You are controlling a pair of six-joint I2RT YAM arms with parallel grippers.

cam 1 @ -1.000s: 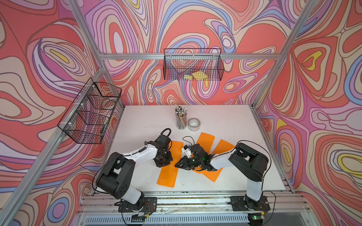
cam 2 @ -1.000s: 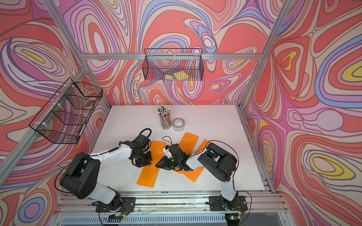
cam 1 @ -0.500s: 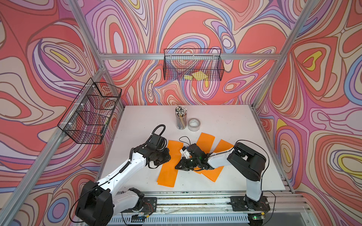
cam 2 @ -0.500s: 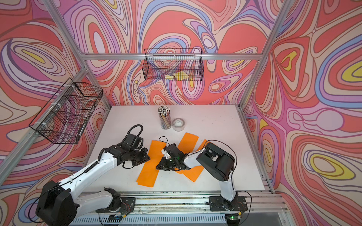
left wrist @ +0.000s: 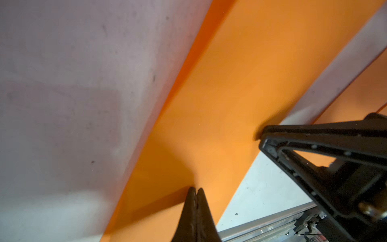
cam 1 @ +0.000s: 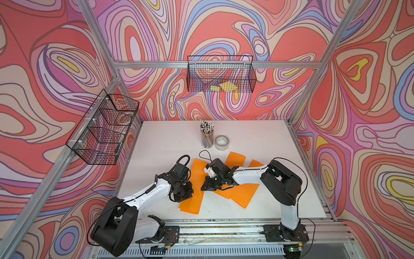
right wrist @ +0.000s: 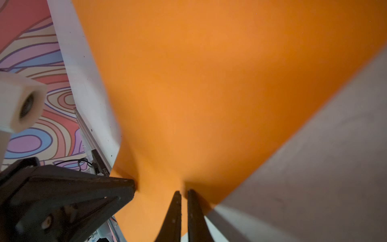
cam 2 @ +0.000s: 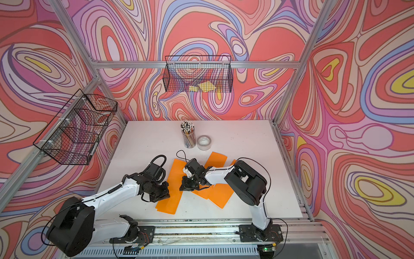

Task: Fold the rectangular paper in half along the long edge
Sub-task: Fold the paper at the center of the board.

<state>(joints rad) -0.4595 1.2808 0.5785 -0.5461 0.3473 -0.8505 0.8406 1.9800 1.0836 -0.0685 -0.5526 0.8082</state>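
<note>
Left fingers (left wrist: 188, 211) are pressed flat together, tips down on the orange paper (left wrist: 219, 94) just inside one long edge; whether any of the sheet is nipped between them I cannot tell. Right fingers (right wrist: 174, 211) stand only a thin slit apart, tips on the same paper near its opposite long edge, where the sheet puckers up toward them; a grip there cannot be confirmed either. Between the two sets of fingers the paper lies as a long strip on the white bench (left wrist: 62, 83), its ends running away on both sides. Just behind the right fingers, under that arm, more orange sheets (cam 1: 243, 194) overlap on the bench. Well beyond both sets of fingers, a pencil cup (cam 1: 207, 136) stands upright with a tape roll (cam 1: 221, 142) just beside it. Farther out still, a wire basket (cam 1: 220, 74) on the back wall holds yellow notes (cam 1: 226, 86), and a side basket (cam 1: 103, 127) hangs nearer the left fingers.
</note>
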